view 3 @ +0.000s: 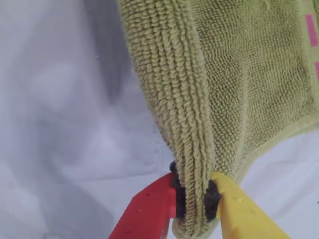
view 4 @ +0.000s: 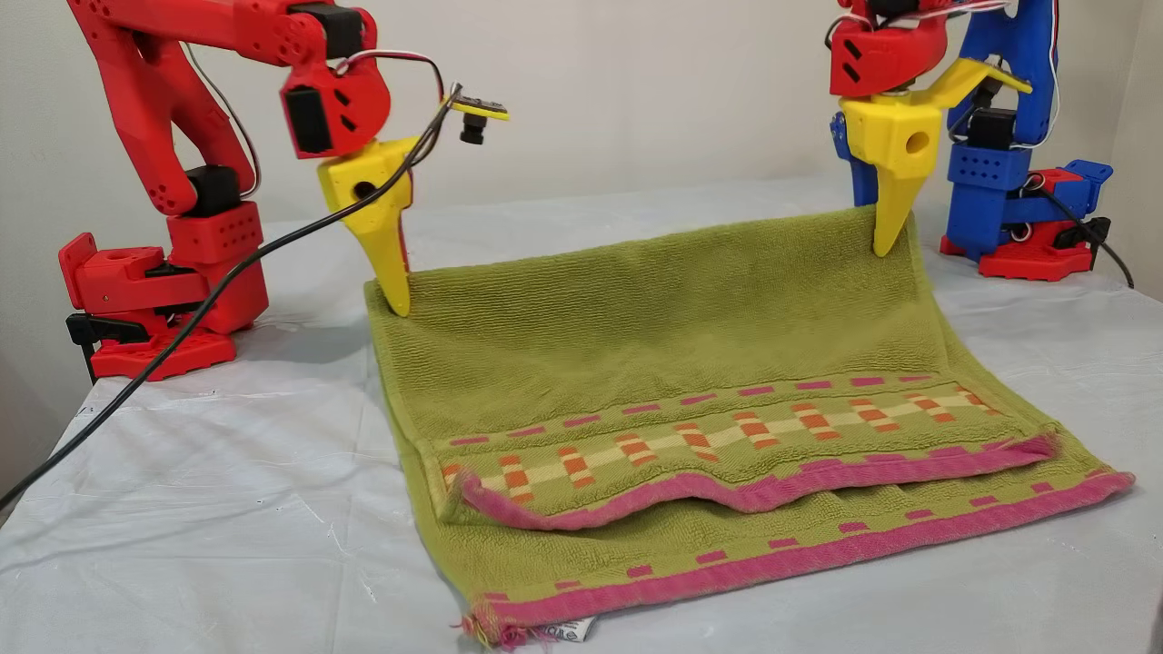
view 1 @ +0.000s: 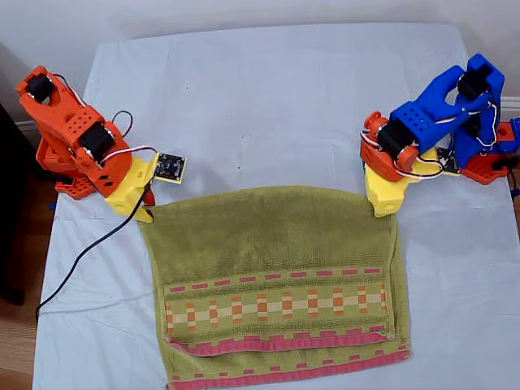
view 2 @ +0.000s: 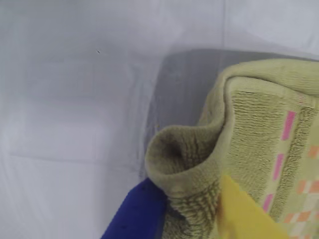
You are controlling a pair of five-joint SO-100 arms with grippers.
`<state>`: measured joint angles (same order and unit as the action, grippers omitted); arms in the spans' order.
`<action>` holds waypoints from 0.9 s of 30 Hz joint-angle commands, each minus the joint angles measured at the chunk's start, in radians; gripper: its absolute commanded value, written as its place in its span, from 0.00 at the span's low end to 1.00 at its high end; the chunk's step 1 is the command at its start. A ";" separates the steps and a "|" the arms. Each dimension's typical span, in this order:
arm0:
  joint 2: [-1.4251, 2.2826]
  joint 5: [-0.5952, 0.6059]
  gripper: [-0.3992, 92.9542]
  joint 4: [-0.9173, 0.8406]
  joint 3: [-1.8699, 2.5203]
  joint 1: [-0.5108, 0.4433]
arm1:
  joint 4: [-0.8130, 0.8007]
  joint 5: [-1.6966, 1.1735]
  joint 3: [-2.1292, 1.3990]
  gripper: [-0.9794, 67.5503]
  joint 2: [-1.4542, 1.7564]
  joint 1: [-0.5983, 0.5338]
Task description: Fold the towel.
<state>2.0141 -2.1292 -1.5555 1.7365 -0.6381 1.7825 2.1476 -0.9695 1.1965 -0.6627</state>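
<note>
My first gripper (view 2: 194, 209) had its blue and yellow fingers clamped on a bunched corner of the towel (view 1: 276, 276); in the first wrist view the terry puckered into a rounded fold between them. That blue finger matched the blue arm (view 1: 455, 114) on the exterior view's right, where the yellow finger (view 1: 384, 199) met the far right corner of the cloth. My second gripper (view 3: 194, 201) was pinched on the towel's folded edge, its dark pads (view 3: 211, 199) pressing the doubled pile from both sides, red finger on one side and yellow on the other. This was the orange-red arm (view 1: 73, 138) on the exterior view's left, gripping the far left corner.

Between the two grippers the towel's far edge was held lifted off the table sheet (view 1: 268, 97), and the cloth sloped down toward the near side. The towel was doubled over: the upper layer ended in a pink-red hem (view 4: 754, 490) lying just short of the lower layer's hem (view 4: 800, 554), which ran along the near edge. A band of orange and cream checks (view 4: 709, 440) crossed the upper layer just behind its hem. A small label (view 4: 563, 629) poked out at the near left corner in the other view. A black cable (view 1: 89, 248) trailed from the orange-red arm across the sheet on the exterior view's left.
</note>
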 commanded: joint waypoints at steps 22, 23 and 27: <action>-1.083 0.230 0.00 -0.515 -1.908 -0.241 | 0.018 0.075 0.825 0.02 -0.347 -0.253; -1.137 0.229 0.00 -0.512 -1.983 -0.261 | 0.018 0.072 0.868 0.02 -0.371 -0.256; -1.250 0.201 0.00 -0.512 -2.134 -0.302 | 0.018 0.084 0.988 0.02 -0.469 -0.282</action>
<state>0.7685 -1.9113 -2.0325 0.0660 -0.9050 1.8070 2.2089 -0.1687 0.7148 -0.9235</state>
